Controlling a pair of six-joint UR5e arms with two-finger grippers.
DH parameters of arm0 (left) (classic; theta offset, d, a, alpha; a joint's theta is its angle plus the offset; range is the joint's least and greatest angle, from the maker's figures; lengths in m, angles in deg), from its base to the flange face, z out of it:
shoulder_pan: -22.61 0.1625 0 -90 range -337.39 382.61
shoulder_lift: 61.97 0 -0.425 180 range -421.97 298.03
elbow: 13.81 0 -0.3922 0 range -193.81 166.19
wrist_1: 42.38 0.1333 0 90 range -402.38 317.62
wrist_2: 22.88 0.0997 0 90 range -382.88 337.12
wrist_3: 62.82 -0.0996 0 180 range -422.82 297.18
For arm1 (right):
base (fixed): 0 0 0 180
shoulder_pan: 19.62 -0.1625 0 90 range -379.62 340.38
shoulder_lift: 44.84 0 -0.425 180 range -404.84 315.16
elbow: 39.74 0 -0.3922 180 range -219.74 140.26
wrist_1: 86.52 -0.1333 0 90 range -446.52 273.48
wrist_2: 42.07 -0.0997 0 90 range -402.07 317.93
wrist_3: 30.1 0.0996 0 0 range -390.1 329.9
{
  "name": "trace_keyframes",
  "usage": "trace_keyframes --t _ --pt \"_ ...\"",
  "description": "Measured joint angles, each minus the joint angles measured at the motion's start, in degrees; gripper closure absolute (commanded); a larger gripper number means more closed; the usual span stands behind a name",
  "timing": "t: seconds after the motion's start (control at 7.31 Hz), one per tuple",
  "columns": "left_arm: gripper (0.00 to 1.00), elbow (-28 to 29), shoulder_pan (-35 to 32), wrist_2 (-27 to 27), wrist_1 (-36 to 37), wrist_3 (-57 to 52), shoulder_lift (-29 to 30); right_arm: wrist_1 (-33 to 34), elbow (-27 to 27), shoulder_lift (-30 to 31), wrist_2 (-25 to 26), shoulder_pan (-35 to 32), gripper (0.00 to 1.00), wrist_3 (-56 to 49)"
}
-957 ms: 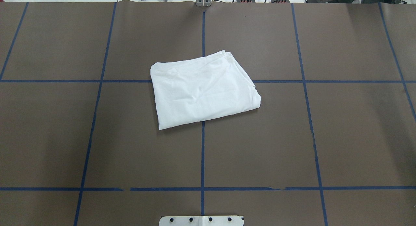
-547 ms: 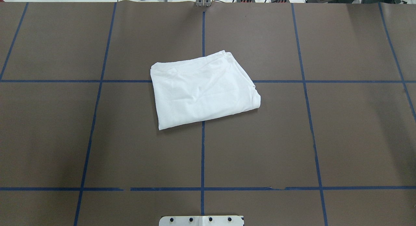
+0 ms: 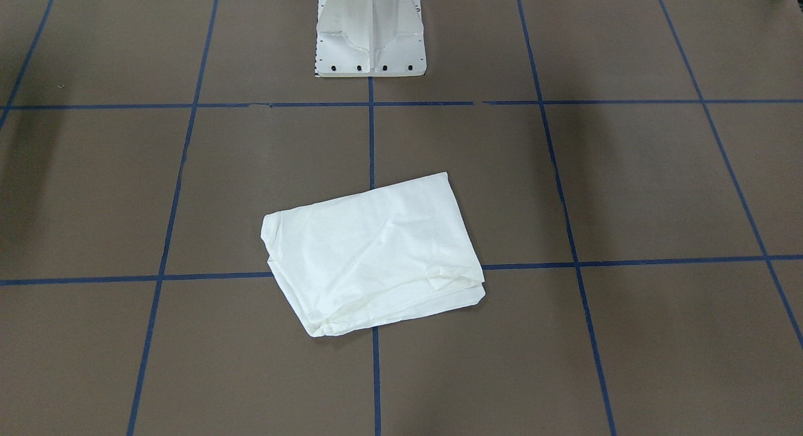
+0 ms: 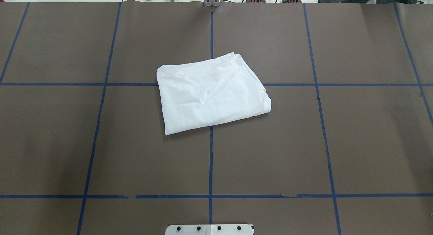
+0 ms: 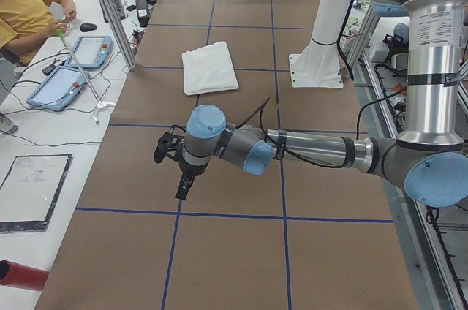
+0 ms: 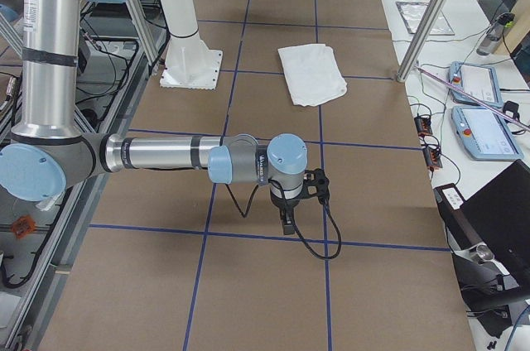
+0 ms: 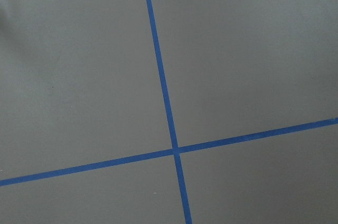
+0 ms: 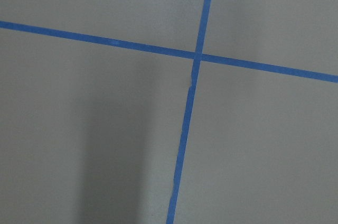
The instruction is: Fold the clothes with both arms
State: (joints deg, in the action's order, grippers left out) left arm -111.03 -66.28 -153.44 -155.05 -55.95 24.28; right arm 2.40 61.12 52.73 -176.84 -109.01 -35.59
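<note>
The clothes (image 4: 211,96) are one white shirt folded into a compact rectangle, lying flat near the table's middle, also seen in the front view (image 3: 376,254) and both side views (image 5: 210,67) (image 6: 312,74). No print, collar or label shows. Both arms are pulled well away from it. The left gripper (image 5: 183,187) hangs over the table's left end, pointing down. Over the right end hangs the right gripper (image 6: 286,223). Each shows only in a side view, so I cannot tell whether it is open or shut. The wrist views show brown table and blue tape, and the left one also a red cylinder and some white beyond the table edge.
The white pedestal base (image 3: 370,41) stands at the robot's edge of the table (image 4: 355,143). A seated person (image 5: 25,10), teach pendants (image 5: 58,87) and metal posts (image 5: 110,10) line the operators' side. A red cylinder (image 5: 18,275) lies off the left end.
</note>
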Motion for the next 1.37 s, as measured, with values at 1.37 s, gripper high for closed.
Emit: trace_keyframes --t 1.37 --pt "0.00 1.5 0.1 -0.1 -2.1 0.0 3.1 -0.2 1.3 1.3 -0.1 -1.0 0.00 -0.6"
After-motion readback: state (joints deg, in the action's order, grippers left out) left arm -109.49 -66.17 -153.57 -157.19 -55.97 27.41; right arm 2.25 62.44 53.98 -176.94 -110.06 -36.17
